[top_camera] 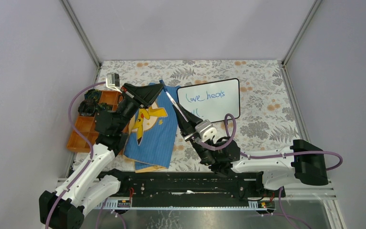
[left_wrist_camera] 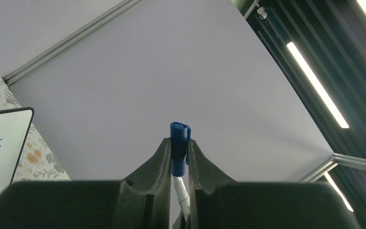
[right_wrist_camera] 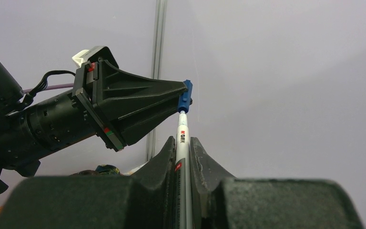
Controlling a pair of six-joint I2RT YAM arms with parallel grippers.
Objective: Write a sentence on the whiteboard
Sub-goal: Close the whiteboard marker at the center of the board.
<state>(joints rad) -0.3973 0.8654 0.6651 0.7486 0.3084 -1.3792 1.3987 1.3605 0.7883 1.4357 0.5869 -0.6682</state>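
Top external: blue cloth (top_camera: pixel 152 131) beside whiteboard (top_camera: pixel 228 108)

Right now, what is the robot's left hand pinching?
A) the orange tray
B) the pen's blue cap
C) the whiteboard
B: the left gripper is closed on the blue cap, while the right gripper holds the pen by its white body.

The whiteboard (top_camera: pixel 221 109) lies on the table (top_camera: pixel 267 112) right of centre, the sentence (top_camera: pixel 205 97) on it. The cloth (top_camera: pixel 155 138) lies just left of it, the compartment tray (top_camera: pixel 82 130) further left. Above cloth and whiteboard slants the marker (top_camera: pixel 173 103), between left gripper (top_camera: pixel 161 85) behind and right gripper (top_camera: pixel 180 116) in front
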